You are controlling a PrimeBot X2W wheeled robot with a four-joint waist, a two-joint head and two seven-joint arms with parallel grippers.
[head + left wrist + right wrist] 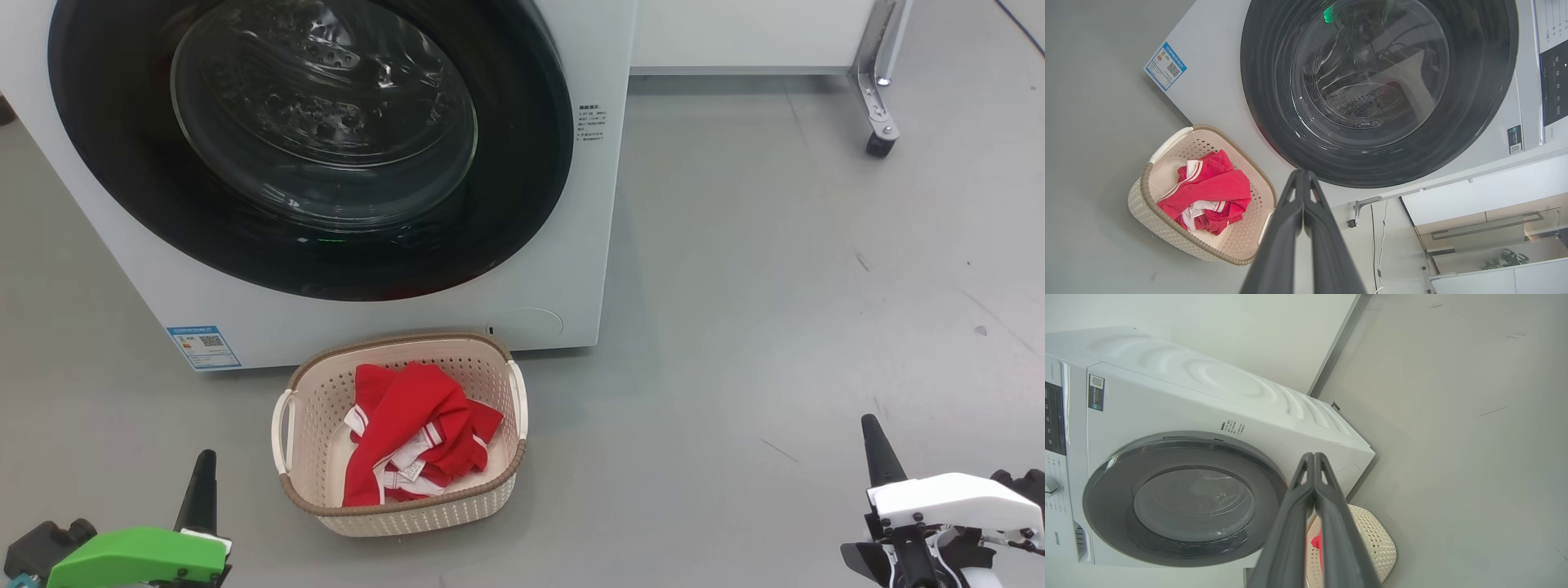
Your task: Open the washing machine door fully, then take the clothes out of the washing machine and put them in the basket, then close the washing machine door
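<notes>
Door: the washing machine door point(314, 139) lies flat against the front of the washing machine point(584, 269). No gap shows along its rim in the head view or in either wrist view. Whether the latch has caught cannot be told from these angles.

Clothes: the clothes point(412, 433) lie heaped inside the basket point(400, 339). The basket stands on the floor point(775, 327) just in front of the machine, below the lower edge of the door.

End effectors: the left end effector point(202, 474) sits low at the left, fingers pressed together, holding nothing. The right end effector point(875, 437) sits low at the right, likewise closed and empty. Both are well apart from the machine.

Key relation: the door lies ahead of and above the left end effector, a little to its right. The right end effector faces bare floor beside the machine. The basket sits between the two, nearer the left.

Judgement: all three steps look done. If a last push on the door is wanted, the left arm is the nearer, pressing straight ahead onto the black ring
</notes>
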